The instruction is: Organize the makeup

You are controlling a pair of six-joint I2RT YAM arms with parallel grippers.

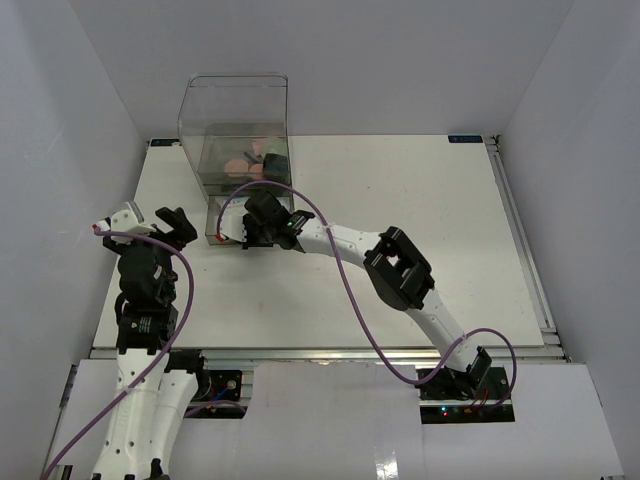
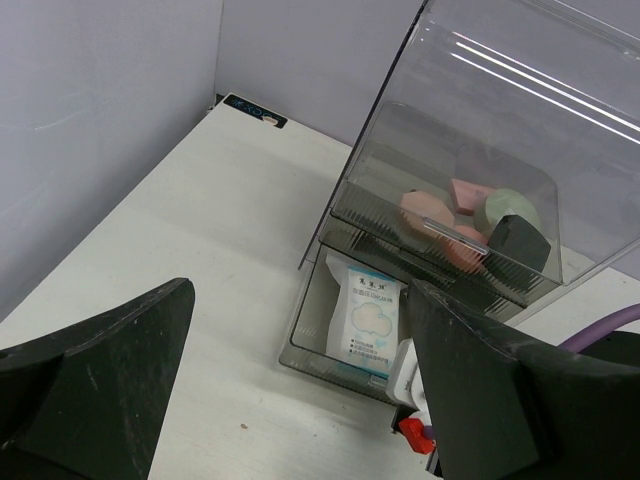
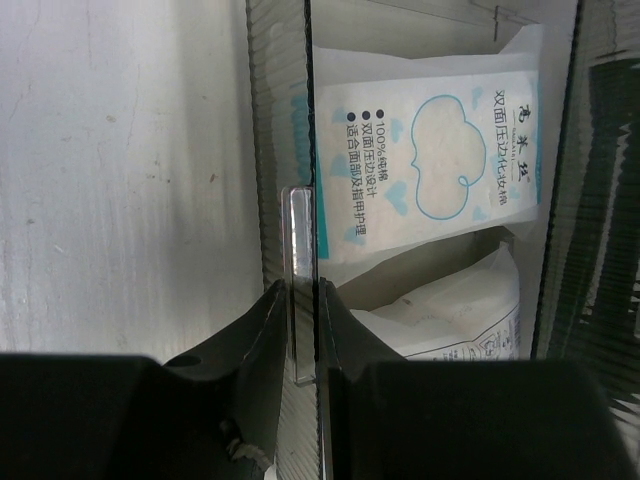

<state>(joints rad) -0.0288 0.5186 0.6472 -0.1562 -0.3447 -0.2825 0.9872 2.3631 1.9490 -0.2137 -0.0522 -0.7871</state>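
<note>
1. The clear box [image 1: 235, 120] stands on the table [image 1: 420, 220] at about 11 o'clock in the top view, close to the far edge.
2. The makeup [image 2: 470, 222] lies in the box's upper compartment, bunched toward its front lip: pink pieces [image 2: 428, 212], a grey-green disc [image 2: 510, 207] and a black compact [image 2: 522, 243] at their 3 o'clock side, the compact touching the disc.
3. Below that compartment a drawer [image 1: 212, 224] sticks out from under the box toward 6 o'clock.
4. In the drawer lies a white packet [image 3: 430, 160] printed with a blue cloud outline. A second packet [image 3: 455, 312] sits just at its 6 o'clock in the right wrist view, with a gap between them.
5. The right gripper [image 3: 302, 300] is at the drawer's front wall, its fingers [image 3: 255, 335] pressed together on a thin clear tab [image 3: 298, 230] that stands out from that wall. The tab runs between them and shows beyond the tips.
6. The left gripper [image 1: 172, 226] hovers over the table at 9 o'clock of the drawer, apart from it, with its jaws spread wide and nothing between them.
7. From the left wrist view that gripper faces the box and drawer, which sit toward 1 o'clock.
</note>
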